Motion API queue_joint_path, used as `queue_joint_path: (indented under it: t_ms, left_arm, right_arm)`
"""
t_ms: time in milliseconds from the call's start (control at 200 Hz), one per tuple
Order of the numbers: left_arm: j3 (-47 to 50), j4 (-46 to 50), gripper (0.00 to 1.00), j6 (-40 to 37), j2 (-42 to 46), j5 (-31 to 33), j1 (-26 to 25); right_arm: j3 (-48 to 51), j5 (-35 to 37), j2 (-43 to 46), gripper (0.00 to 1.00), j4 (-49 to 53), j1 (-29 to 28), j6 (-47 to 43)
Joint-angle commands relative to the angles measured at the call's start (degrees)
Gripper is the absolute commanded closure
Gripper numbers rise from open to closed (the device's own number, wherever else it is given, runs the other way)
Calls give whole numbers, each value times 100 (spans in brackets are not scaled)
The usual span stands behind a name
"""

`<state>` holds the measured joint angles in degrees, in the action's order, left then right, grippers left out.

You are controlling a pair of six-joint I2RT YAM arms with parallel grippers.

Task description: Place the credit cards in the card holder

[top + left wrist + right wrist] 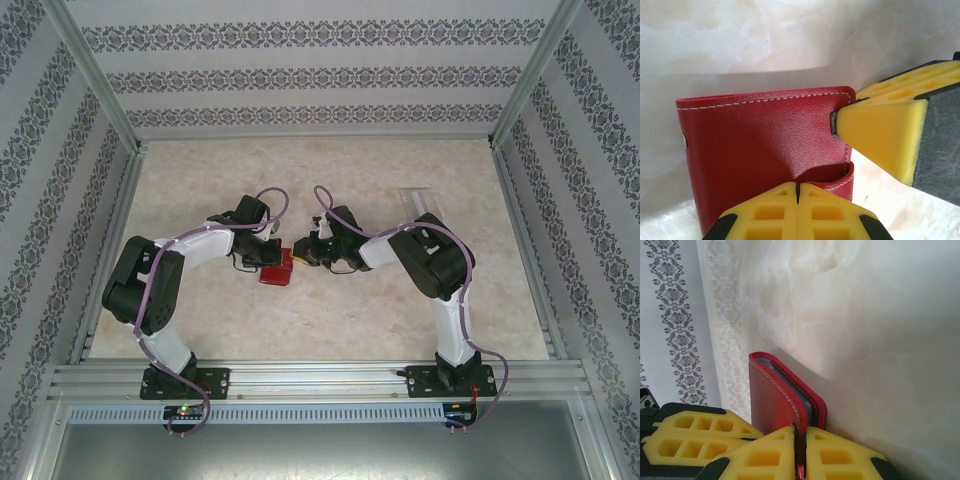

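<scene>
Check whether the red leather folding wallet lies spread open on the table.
No: the red leather wallet stands folded nearly shut, covers close together, its edge pinched by the right end effector.

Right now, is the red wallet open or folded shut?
Folded almost shut. The right wrist view shows the card holder edge-on: two red covers close together, just a thin bluish-grey gap between.
</scene>
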<state>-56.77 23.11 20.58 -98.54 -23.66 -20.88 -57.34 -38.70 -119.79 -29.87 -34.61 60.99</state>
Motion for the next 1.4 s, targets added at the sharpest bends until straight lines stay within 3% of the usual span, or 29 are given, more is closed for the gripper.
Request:
queue_joint_path:
  t_ms: [0,425,1144,1394]
  left_arm:
    - [-32,26,100,16,-163,204,34]
    - [-202,-76,100,140,-15,-217,59]
    - [-151,-57,100,52,-243,-16,180]
    - [-73,-260,100,141,-276,-388,203]
  right_arm:
    - [-18,3,-17,89,9,21,-44]
    - [-76,-19,-61,89,16,3,-18]
    - [-56,-50,-62,89,-16,-7,6]
    - [-103,-67,-70,89,1,5,18]
